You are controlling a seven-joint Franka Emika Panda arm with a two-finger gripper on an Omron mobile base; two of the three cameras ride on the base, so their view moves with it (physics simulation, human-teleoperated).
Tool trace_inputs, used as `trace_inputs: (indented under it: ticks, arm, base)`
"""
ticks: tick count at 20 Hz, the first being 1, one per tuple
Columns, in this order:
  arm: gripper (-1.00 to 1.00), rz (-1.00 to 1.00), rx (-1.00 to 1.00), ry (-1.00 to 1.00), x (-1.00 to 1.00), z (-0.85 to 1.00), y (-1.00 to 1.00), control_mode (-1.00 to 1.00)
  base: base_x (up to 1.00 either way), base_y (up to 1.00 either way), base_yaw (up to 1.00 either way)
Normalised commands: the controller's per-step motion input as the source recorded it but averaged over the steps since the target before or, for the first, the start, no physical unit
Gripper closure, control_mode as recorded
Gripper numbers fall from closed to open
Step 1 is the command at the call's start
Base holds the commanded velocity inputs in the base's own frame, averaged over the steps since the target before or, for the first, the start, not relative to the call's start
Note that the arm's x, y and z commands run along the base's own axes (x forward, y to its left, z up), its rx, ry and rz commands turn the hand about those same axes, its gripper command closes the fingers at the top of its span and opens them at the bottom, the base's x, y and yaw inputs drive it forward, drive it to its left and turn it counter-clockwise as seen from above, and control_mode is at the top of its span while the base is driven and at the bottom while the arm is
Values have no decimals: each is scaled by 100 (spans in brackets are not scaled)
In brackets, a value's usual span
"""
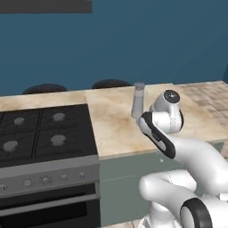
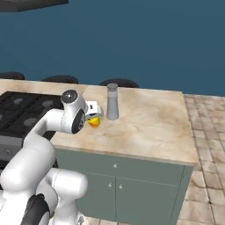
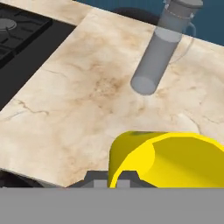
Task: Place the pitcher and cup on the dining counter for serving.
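Two task items on record: the pitcher stands upright on the dining counter, and the cup sits in the gripper, whose jaws are drawn together and clamped on its rim. In the hand view the cup is directly in front of the fingers, tipped so that its open mouth and yellow wall face the camera, with bare marble of the dining counter beneath it; whether it touches the surface cannot be told. The pitcher lies ahead of the gripper and apart from the cup, its grey lid at the far end from the hand. In the right base view the pitcher stands just beside the gripper, on the side away from the stove. In the left base view the pitcher shows past the arm's wrist, and the stove lies well off to the other side of the arm. Dark stool backs line the counter edge beyond the pitcher
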Motion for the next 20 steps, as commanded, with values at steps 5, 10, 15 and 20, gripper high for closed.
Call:
trace_inputs:
  ticks: [5, 10, 15, 20]
  arm:
    - [100, 0, 0, 0, 0, 0, 0, 100]
    - [100, 0, 0, 0, 0, 0, 0, 100]
    - [100, 0, -1, 19, 30, 0, 30, -100]
    - [100, 0, 0, 35, 50, -16, 20, -100]
  base:
    - [49, 43, 9]
    - [39, 32, 3]
    - [7, 6, 0]
    - [0, 0, 0]
